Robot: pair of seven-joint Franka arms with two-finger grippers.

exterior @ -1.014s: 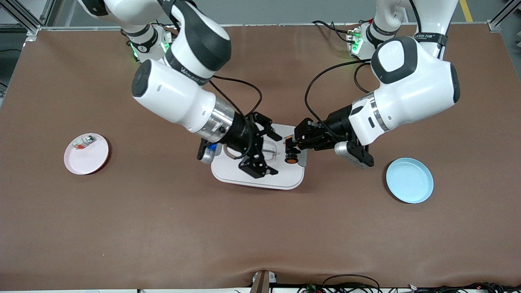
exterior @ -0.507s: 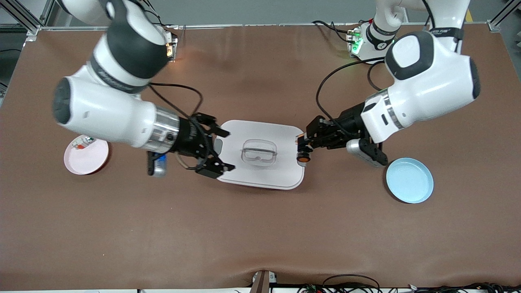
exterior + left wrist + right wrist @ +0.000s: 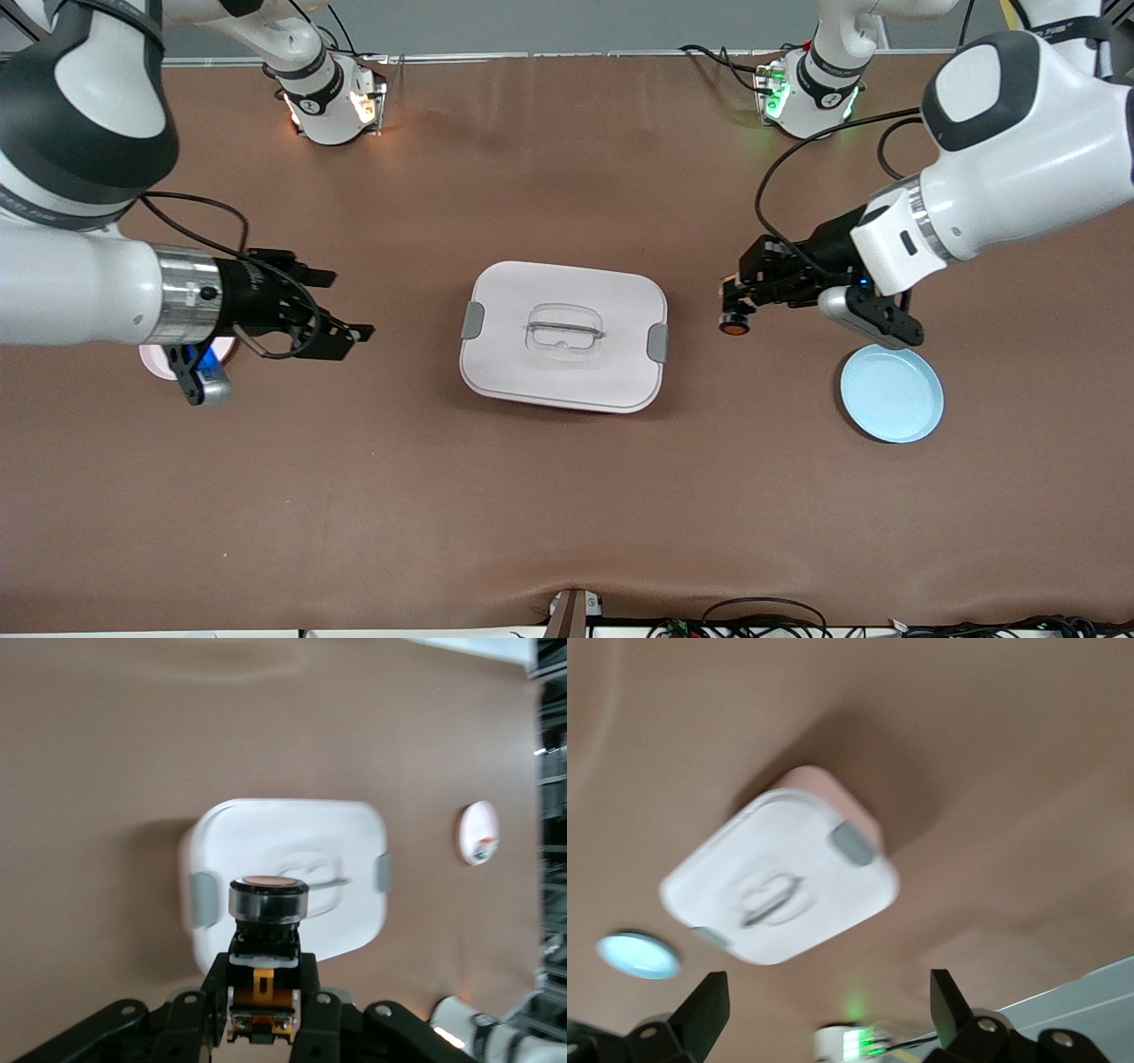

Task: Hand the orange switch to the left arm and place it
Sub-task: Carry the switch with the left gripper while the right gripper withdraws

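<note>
The orange switch, black-bodied with a round orange face, hangs in my left gripper, which is shut on it. They are over bare table between the box and the blue plate. In the left wrist view the switch stands clamped between the fingers of the left gripper, with the white lidded box past it. My right gripper is open and holds nothing, over the table between the box and the pink plate. The right wrist view shows that gripper with wide-apart fingers and the box.
The pink plate is mostly covered by the right arm; the left wrist view shows it with a small part in it. The blue plate lies toward the left arm's end, nearer the front camera than the left gripper. Both arm bases stand along the table's back edge.
Both grippers have pulled away from over the box toward their own ends of the table. The left one took the switch with it; the right one stayed open.
</note>
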